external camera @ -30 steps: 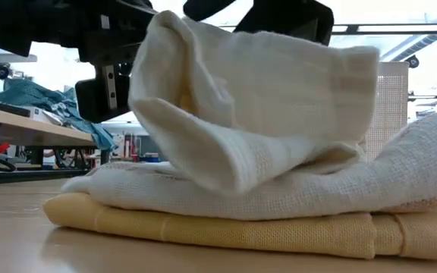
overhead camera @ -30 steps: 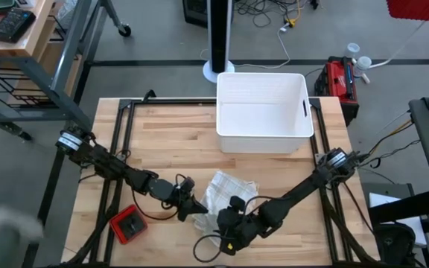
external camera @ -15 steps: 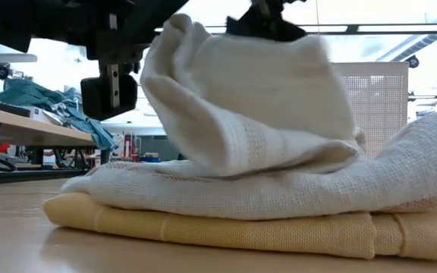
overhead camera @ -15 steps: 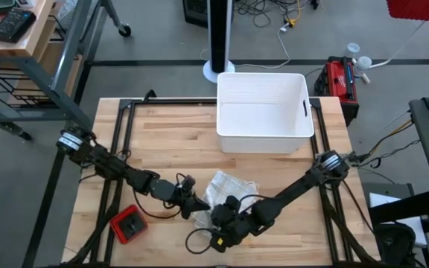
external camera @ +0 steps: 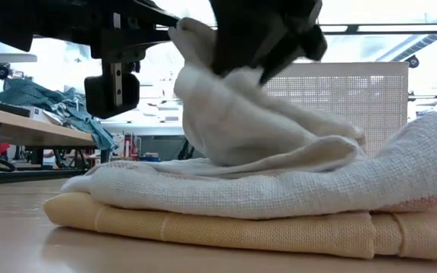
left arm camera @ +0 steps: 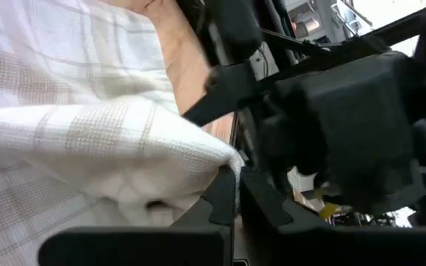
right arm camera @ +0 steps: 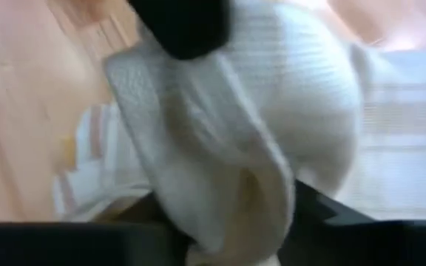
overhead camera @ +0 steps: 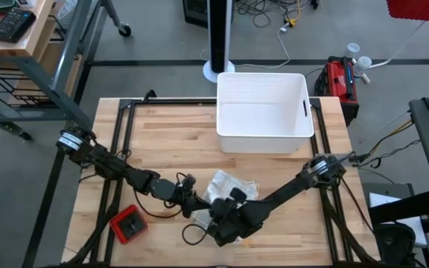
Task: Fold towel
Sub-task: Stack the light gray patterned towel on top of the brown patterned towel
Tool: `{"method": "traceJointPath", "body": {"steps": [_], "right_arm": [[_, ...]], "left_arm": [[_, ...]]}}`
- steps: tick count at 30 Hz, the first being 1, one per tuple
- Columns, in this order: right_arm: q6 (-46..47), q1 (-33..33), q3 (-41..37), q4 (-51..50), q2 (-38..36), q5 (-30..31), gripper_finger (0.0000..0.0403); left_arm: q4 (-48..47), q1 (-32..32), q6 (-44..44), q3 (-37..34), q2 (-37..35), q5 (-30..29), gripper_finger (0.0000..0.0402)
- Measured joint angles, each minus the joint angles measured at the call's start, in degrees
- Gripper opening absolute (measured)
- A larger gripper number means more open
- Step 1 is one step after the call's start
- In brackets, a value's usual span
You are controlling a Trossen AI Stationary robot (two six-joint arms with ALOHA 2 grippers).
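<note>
The left pincer (overhead camera: 216, 221) grips a raised flap of the towel (overhead camera: 228, 189), apparently to fold it across, while the right pincer (overhead camera: 194, 205) closes in on the cloth lower down.

Grey concrete floor (overhead camera: 155, 37) surrounds the butcher-block bench (overhead camera: 170, 134). A wooden desk (overhead camera: 13, 37) stands at one corner. Cables (overhead camera: 274, 15) trail across the floor.

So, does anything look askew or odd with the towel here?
Yes. The towel lies partly folded in flat layers, but one flap stands bunched above them, lifted by the left gripper. The left gripper sits at the towel's edge. Nothing looks spilled or damaged.
</note>
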Motion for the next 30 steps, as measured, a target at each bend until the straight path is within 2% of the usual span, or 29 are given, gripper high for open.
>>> {"method": "traceJointPath", "body": {"steps": [4,6,9,16,22,26,30], "right_arm": [[-3.6,0.8,4.4,-8.2,0.0,-0.1,0.0065],[-7.7,1.3,7.1,-12.1,0.0,-2.1,0.0028],[-13.3,1.8,10.8,-15.9,0.0,-6.4,0.0013],[-17.6,2.9,15.8,-21.3,-0.1,-9.7,0.0077],[-17.1,3.5,15.6,-18.7,-0.1,-11.7,0.015],[-15.7,4.2,15.1,-18.9,-0.1,-14.5,0.019],[-14.7,5.3,14.0,-18.5,-0.1,-12.5,0.0215]], "left_arm": [[0.0,0.0,0.0,-0.1,0.0,0.3,0.0],[0.0,-0.1,0.2,0.0,0.0,0.4,0.0],[0.2,-0.1,0.4,0.2,0.0,0.5,0.0],[-0.5,-2.5,1.7,1.5,0.0,0.5,0.0],[-9.9,-4.2,2.0,1.4,0.0,0.2,0.0],[-12.4,-5.4,1.8,1.4,0.0,0.3,0.0],[-12.9,-6.2,1.8,1.4,0.0,1.4,0.0]]}}
